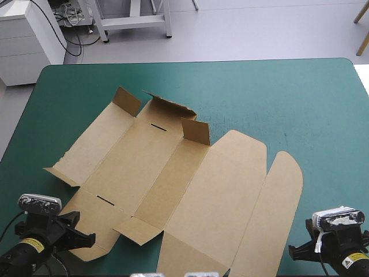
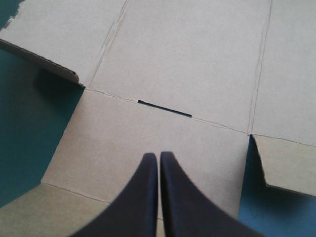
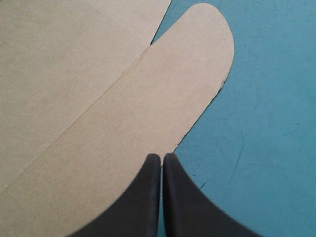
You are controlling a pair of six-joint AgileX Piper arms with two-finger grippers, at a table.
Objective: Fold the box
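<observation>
The brown box lies as a mostly flat cut sheet across the middle of the teal-green table, with small flaps at its far end standing up. My left gripper is shut, hovering over the near-left panel of the box, just short of a narrow slot. My right gripper is shut too, above the edge of the rounded lid flap at the sheet's right side. In the high view both arms sit at the near corners: the left gripper, the right gripper.
Bare teal-green cover stretches to the right of the box and beyond it toward the far edge. A loose side flap lies beside my left gripper, slightly raised off the table.
</observation>
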